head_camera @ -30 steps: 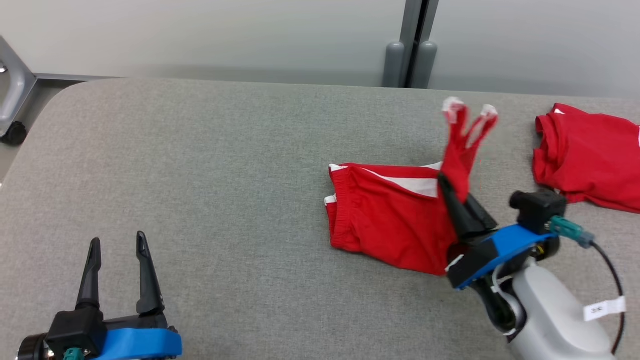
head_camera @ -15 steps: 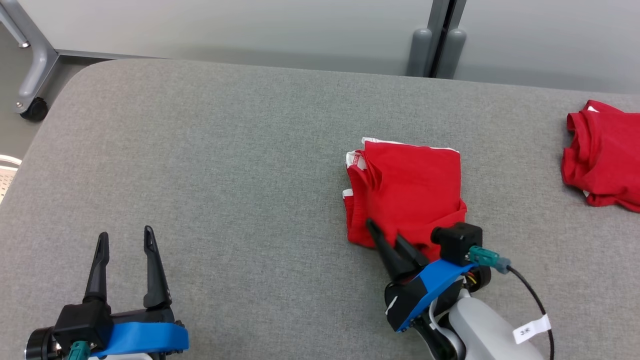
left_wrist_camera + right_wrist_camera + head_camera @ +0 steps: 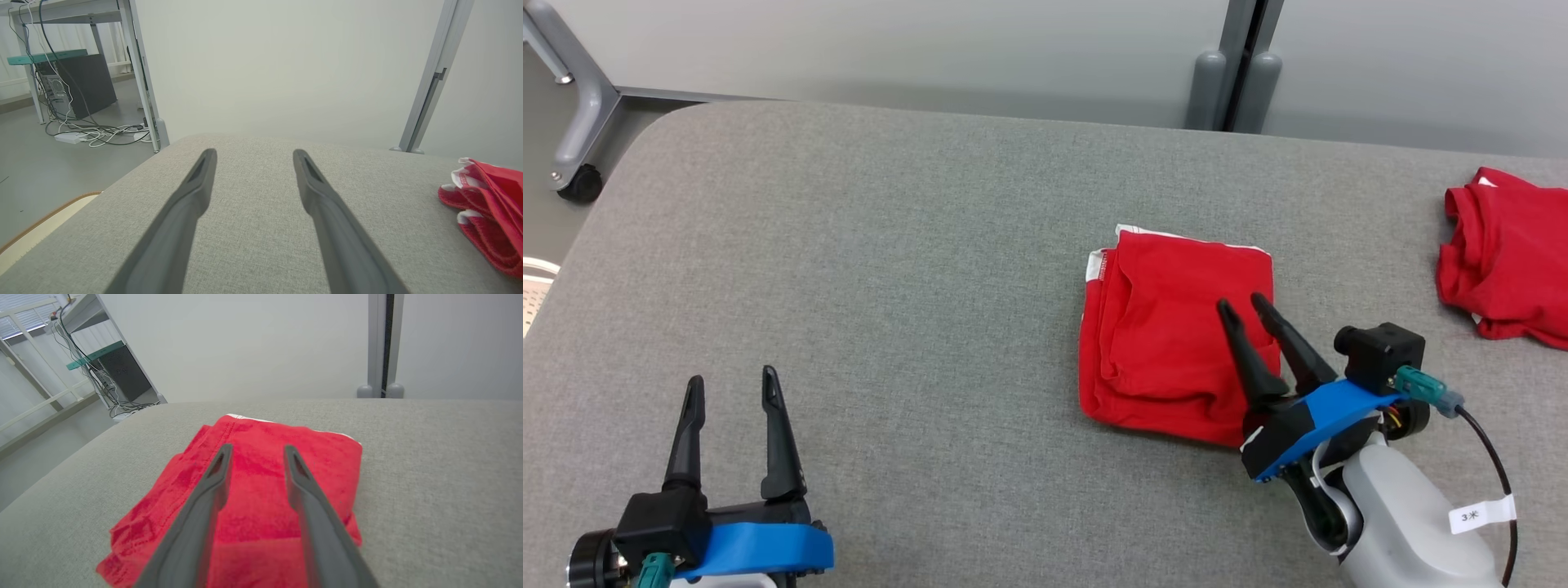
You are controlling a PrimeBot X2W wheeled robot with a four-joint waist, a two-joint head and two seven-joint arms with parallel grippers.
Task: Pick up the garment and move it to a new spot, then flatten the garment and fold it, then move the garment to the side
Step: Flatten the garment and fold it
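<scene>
Wall [image 3: 931, 41]: plain, pale grey
Post [image 3: 1241, 65]: grey upright with a dark seam, against the wall
Table [image 3: 849, 245]: grey woven top, rounded corner
Floor [image 3: 41, 171]: smooth grey
Desk [image 3: 73, 8]: computer tower [image 3: 88, 83] and tangled cables [image 3: 94, 134] beneath

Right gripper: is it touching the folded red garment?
No. The right wrist view shows the right gripper open over the folded red garment, but its fingers do not rest on the cloth.
</scene>
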